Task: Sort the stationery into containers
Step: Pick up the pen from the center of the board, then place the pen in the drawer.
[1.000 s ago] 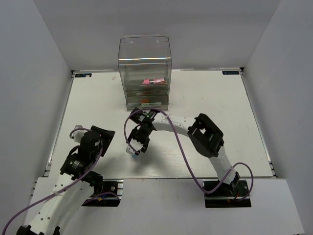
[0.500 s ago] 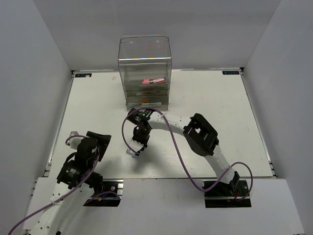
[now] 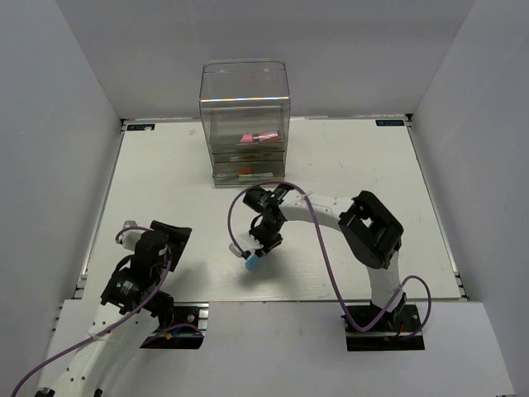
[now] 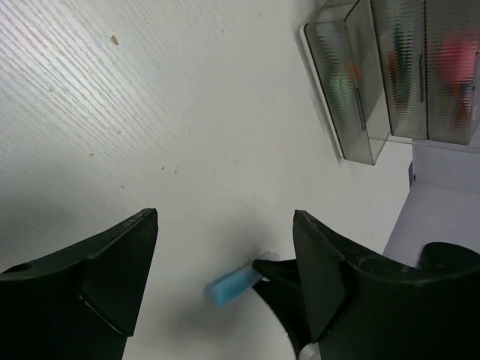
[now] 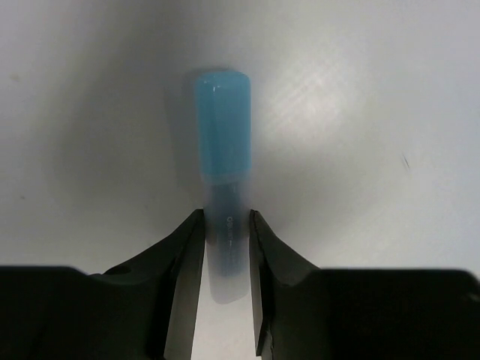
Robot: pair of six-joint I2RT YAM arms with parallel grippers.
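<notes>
My right gripper is shut on the light blue marker and holds it just above the table, left of centre. The marker's blue cap sticks out past the fingertips. It also shows in the top view and the left wrist view. The clear box with drawers stands at the back centre. Pink and orange-tipped pieces show inside its drawers. My left gripper is open and empty near the front left, well left of the marker.
The drawer unit shows at the top right of the left wrist view. The white table has dark edge rails. Grey walls close in the left, right and back.
My right gripper has moved right and a little toward the front with the light blue marker. My left arm has shifted slightly.
</notes>
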